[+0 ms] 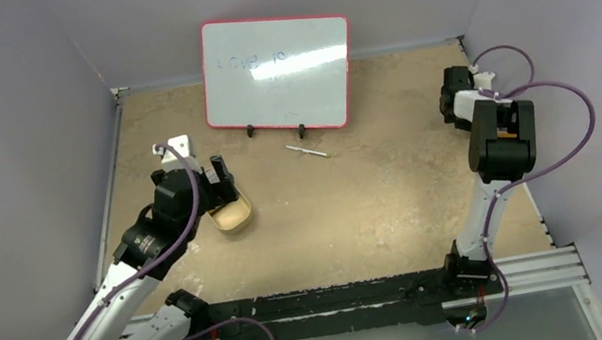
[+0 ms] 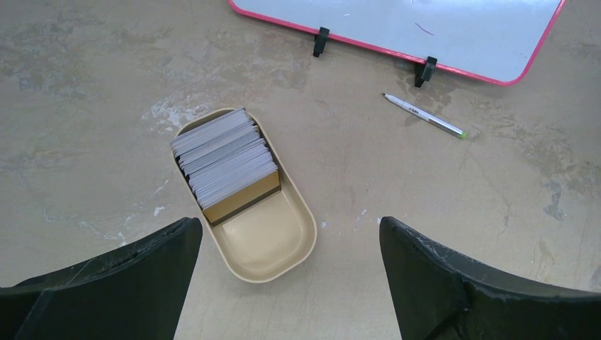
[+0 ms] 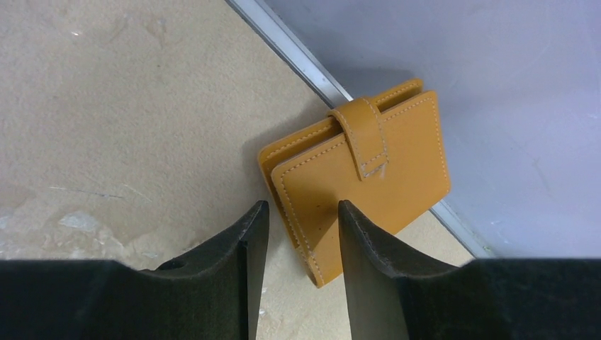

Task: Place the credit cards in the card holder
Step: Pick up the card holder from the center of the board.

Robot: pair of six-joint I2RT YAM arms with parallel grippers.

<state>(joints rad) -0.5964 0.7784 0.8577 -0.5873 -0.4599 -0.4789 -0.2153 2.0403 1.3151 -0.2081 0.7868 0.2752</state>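
Note:
The credit cards [image 2: 227, 159] stand on edge as a packed row in an oval tan dish [image 2: 305, 241], pale edges up, an orange-yellow one at the front. My left gripper [image 2: 289, 223] hovers above the dish [image 1: 231, 213], jaws wide open and empty. The card holder [image 3: 368, 191], orange-tan leather with its snap tab fastened, leans shut against the right wall. My right gripper [image 3: 303, 205] straddles its lower left corner. The right finger overlaps the cover and a gap shows beside the left finger. In the top view the right gripper [image 1: 459, 95] is at the far right edge, and the holder is hidden there.
A red-framed whiteboard [image 1: 277, 73] stands on clips at the back centre, with a slim pen [image 1: 307, 151] lying in front of it. The grey side wall [image 3: 496, 85] and a metal edge strip run right behind the holder.

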